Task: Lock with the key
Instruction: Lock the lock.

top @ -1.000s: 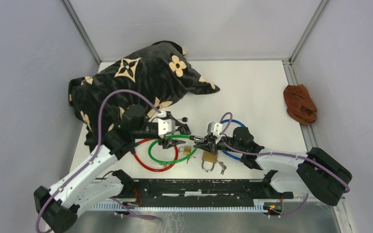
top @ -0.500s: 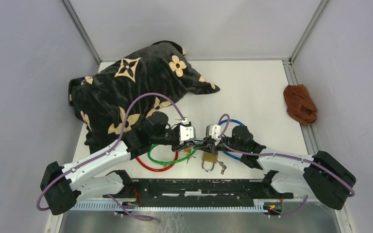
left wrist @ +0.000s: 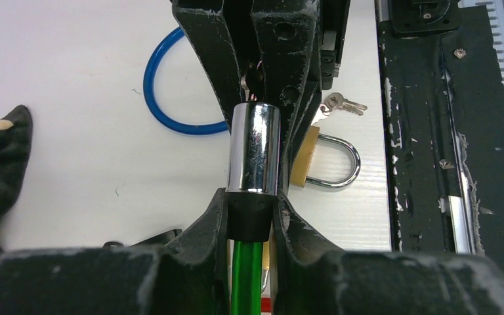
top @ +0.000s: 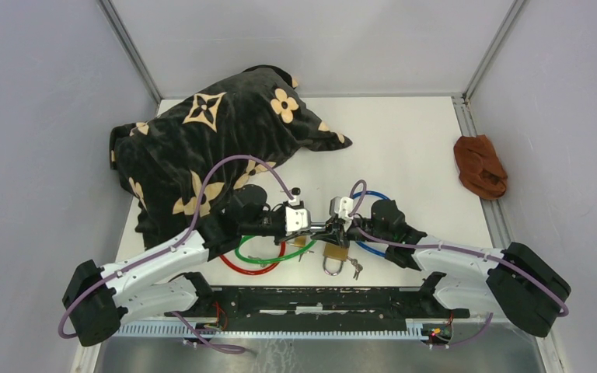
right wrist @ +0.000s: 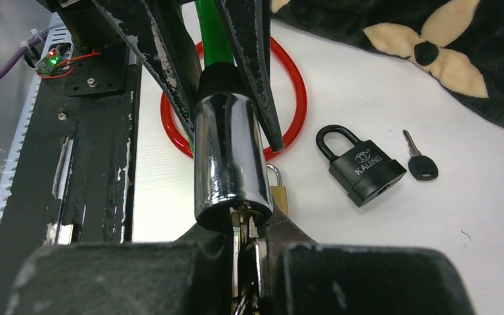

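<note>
Both arms meet nose to nose at the middle of the table. The left gripper has its fingers pinched on the black collar at the base of the chrome cylinder, with the green cable running back between them toward the wrist. The cylinder sticks straight out past the fingertips, lifted off the table. Facing it, the right gripper has its fingers pressed tight on the key, and the blade sits in the cylinder's open end, just beyond the fingertips. Under the meeting fingers lies a brass padlock, its shackle pointing away to the left gripper's right, a small key bunch just beside it. A blue ring lies off to the left fingers' left. Beyond the right fingertips is a red ring; to their right are a black padlock and a black key, near each other but apart.
</note>
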Controlling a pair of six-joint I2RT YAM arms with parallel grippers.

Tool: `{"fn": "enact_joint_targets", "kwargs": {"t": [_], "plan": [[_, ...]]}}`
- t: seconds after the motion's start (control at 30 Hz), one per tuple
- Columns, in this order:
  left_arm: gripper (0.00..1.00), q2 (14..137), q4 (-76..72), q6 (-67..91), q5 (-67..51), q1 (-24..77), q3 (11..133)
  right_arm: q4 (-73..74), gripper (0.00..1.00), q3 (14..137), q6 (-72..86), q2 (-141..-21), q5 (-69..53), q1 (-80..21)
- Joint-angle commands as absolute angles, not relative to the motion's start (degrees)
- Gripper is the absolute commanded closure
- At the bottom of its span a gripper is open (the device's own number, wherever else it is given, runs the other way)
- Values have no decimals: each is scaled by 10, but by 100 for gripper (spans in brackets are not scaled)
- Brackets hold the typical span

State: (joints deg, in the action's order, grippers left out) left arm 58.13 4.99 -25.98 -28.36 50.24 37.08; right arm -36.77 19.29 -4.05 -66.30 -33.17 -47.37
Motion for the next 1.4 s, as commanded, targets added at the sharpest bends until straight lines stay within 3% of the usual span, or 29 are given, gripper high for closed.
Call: {"fn": "enact_joint_targets", "kwargs": {"t": [0.0, 0.13, 0.23, 0.43, 0.6, 0.73, 0.87, 1.13, 1.37], "plan": [[98, 594, 66, -267, -244, 509, 326, -450, 91, 226, -26, -628, -309, -474], [98, 572, 48, -304, -211, 509, 317, -403, 66, 203, -40, -615, -309, -471], [98, 559, 46, -318, -200, 508, 309, -363, 53, 192, -43, -610, -318, -467], [98, 537, 24, -316, -196, 504, 279, -220, 42, 215, -59, -609, -338, -460], [98, 530, 18, -321, -201, 504, 275, -116, 32, 226, -73, -539, -359, -428], [98, 528, 15, -322, -206, 504, 277, -14, 29, 276, -94, -511, -367, -396], [98, 526, 16, -329, -213, 504, 277, -2, 30, 331, -50, -514, -430, -357], [98, 528, 17, -325, -218, 504, 281, 5, 55, 382, -34, -556, -439, -356], [98, 533, 18, -325, -219, 504, 285, -18, 70, 387, -49, -581, -460, -356]]}}
